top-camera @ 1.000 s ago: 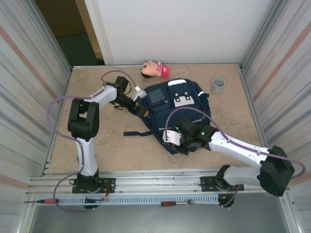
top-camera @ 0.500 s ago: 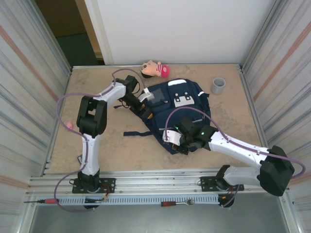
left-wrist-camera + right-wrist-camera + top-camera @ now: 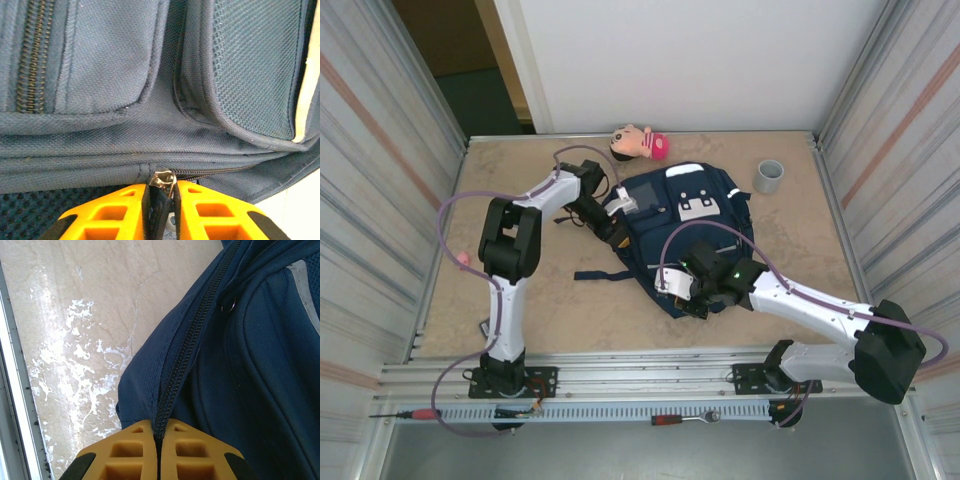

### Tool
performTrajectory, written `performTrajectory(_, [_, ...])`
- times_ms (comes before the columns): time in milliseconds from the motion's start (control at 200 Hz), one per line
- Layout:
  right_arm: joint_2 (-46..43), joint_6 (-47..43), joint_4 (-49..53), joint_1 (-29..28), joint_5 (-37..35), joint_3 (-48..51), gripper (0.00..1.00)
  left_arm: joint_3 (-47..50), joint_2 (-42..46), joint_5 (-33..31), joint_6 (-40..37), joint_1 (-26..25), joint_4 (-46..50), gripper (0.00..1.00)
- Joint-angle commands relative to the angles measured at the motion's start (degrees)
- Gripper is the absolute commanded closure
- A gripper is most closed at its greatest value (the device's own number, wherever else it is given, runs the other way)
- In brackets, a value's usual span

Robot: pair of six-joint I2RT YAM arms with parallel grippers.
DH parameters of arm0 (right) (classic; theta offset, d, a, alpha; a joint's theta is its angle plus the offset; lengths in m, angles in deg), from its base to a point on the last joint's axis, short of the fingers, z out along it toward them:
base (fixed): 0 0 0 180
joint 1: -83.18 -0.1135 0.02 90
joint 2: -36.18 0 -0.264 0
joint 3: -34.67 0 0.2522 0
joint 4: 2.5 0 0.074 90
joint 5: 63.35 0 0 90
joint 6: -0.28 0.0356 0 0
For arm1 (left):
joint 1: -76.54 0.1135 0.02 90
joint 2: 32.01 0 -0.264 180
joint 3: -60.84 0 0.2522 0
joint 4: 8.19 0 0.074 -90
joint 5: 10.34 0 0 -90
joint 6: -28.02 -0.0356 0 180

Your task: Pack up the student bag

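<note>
The navy student bag [image 3: 695,225] lies flat on the table's middle, its white patch and front pocket facing up. My left gripper [image 3: 613,222] is at the bag's left edge. In the left wrist view it [image 3: 161,192] is closing on a metal zipper pull [image 3: 164,179] at the end of a zipper [image 3: 220,171] in the bag [image 3: 110,70]. My right gripper [image 3: 682,290] rests at the bag's near edge. In the right wrist view it [image 3: 159,432] is shut on the zipper seam [image 3: 192,345] of the bag [image 3: 260,370].
A plush doll [image 3: 640,143] with a pink cap lies behind the bag at the back wall. A grey cup [image 3: 769,176] stands at the back right. Dark straps [image 3: 600,275] trail left from the bag. Metal walls close both sides.
My left arm has swung in toward the bag's left edge, with its gripper closer to the front pocket. The right arm and the bag have stayed put.
</note>
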Motion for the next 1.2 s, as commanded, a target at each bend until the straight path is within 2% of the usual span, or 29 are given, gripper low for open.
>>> performTrajectory(0, [-1.20,1.74,-1.74,-0.87,0.42,0.23,1.00,1.57,1.50,2.36,-0.16,-0.60,2.06,0.85])
performTrajectory(225, [-1.13,10.85,-7.41,-0.02,-1.74,1.01,1.00,8.32,9.14,1.41,2.83,-1.75,-1.91,1.00])
performTrajectory(466, [2.73,18.96,-14.01,-0.08,-2.21,0.38,1.00,17.39,17.37,1.70,6.07,-5.71,-7.64,1.00])
performTrajectory(626, [1.52,22.15,-14.90,0.82,-1.99,-0.69,1.00,23.60,21.12,-0.34,8.95,-6.76,-12.42,1.00])
performTrajectory(676, [0.30,24.44,-13.16,2.04,0.86,-1.54,0.82,25.46,22.12,-2.88,10.93,-6.76,-14.90,1.00])
performTrajectory(742, [-1.85,29.38,-9.90,4.18,3.68,-2.93,0.54,27.59,23.38,-5.67,13.05,-6.66,-17.36,1.00])
performTrajectory(792, [-3.83,35.35,-6.83,5.98,3.44,-3.85,0.42,28.78,24.28,-6.33,14.72,-6.52,-19.25,1.00])
performTrajectory(927, [-9.24,59.76,-0.38,12.58,5.19,-4.17,0.37,32.12,27.03,-4.66,19.14,-6.42,-25.54,1.00])
performTrajectory(977, [-10.77,69.52,0.20,15.30,8.12,-3.06,0.37,33.41,27.79,-3.79,20.78,-6.48,-28.05,1.00])
performTrajectory(1102, [-12.73,87.66,-6.50,18.91,15.66,2.39,0.36,34.25,28.04,-2.81,23.11,-6.56,-30.76,1.00])
performTrajectory(1193, [-10.05,94.43,-10.80,20.37,19.07,3.65,0.34,34.31,27.88,-2.73,23.32,-6.62,-30.99,1.00])
